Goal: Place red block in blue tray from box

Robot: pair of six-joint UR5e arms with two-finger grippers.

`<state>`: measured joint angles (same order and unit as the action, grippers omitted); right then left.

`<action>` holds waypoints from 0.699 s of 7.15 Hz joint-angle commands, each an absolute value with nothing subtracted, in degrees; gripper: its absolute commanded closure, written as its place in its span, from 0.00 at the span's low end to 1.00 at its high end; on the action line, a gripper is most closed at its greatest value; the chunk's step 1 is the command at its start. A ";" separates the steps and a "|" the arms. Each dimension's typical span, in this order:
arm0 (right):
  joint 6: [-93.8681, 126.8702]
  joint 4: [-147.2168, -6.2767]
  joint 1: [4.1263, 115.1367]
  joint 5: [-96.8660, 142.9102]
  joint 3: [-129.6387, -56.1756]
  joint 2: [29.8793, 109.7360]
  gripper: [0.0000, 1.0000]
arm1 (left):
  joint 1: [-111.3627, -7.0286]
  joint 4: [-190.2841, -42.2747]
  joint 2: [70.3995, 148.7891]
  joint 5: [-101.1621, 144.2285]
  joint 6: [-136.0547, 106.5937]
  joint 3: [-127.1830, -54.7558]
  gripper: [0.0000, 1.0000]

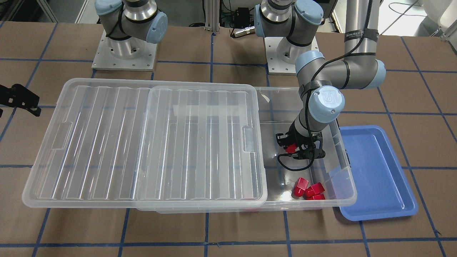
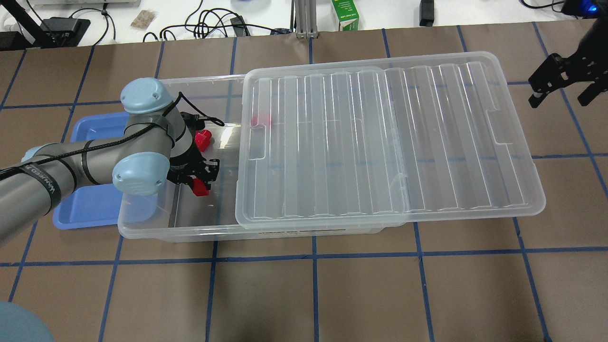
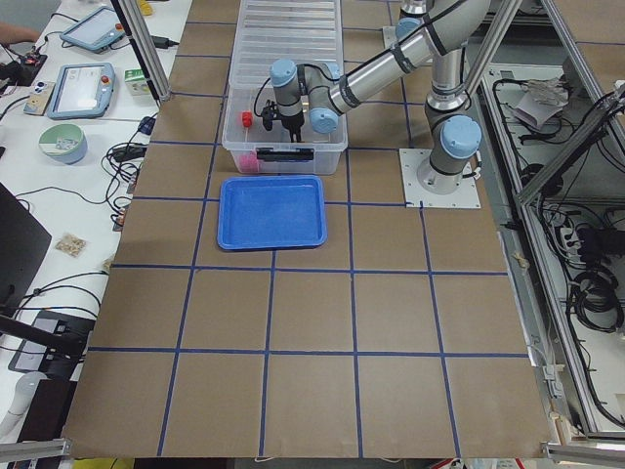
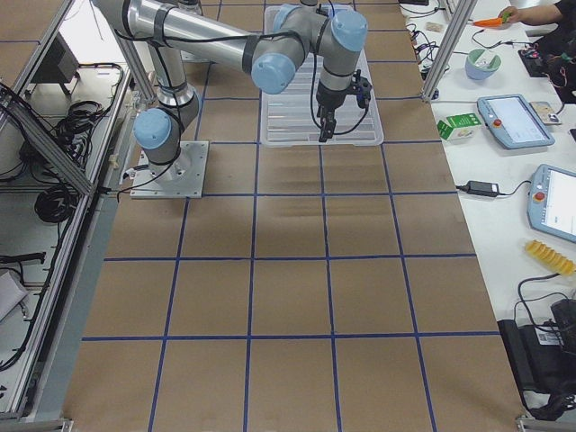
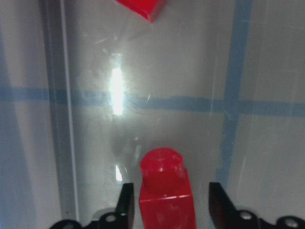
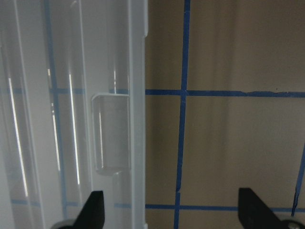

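Observation:
My left gripper [image 1: 290, 147] reaches down into the open end of the clear box [image 1: 351, 189]. Its fingers [image 5: 126, 206] stand close on either side of a red block [image 5: 167, 191], shut on it above the box floor. The held block also shows in the overhead view [image 2: 202, 189]. Three more red blocks [image 1: 309, 190] lie in the box's corner, and another shows under the lid [image 2: 260, 119]. The blue tray [image 1: 375, 171] lies empty beside the box. My right gripper [image 2: 560, 88] is open and empty, off the lid's far end.
The ribbed clear lid [image 2: 380, 142] is slid sideways, covers most of the box and overhangs its end toward my right arm. The lid's edge and handle [image 6: 112, 133] lie just beside my right gripper. Brown table with blue tape lines surrounds everything.

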<state>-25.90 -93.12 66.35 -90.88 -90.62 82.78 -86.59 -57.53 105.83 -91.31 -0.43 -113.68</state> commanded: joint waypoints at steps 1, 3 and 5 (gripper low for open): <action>-29.44 -103.07 65.13 -93.60 -97.45 81.39 0.00 | -86.49 -66.91 101.28 -91.23 -0.35 -106.84 1.00; -29.44 -105.38 64.95 -93.69 -100.79 80.42 0.00 | -85.44 -87.26 97.92 -91.40 0.61 -90.78 1.00; -28.57 -104.59 65.91 -92.99 -100.55 81.29 0.00 | -77.22 -91.58 97.82 -92.11 10.05 -85.97 1.00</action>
<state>-29.08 -104.69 65.25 -93.45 -100.32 80.90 -82.13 -88.42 98.16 -91.70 4.38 -89.28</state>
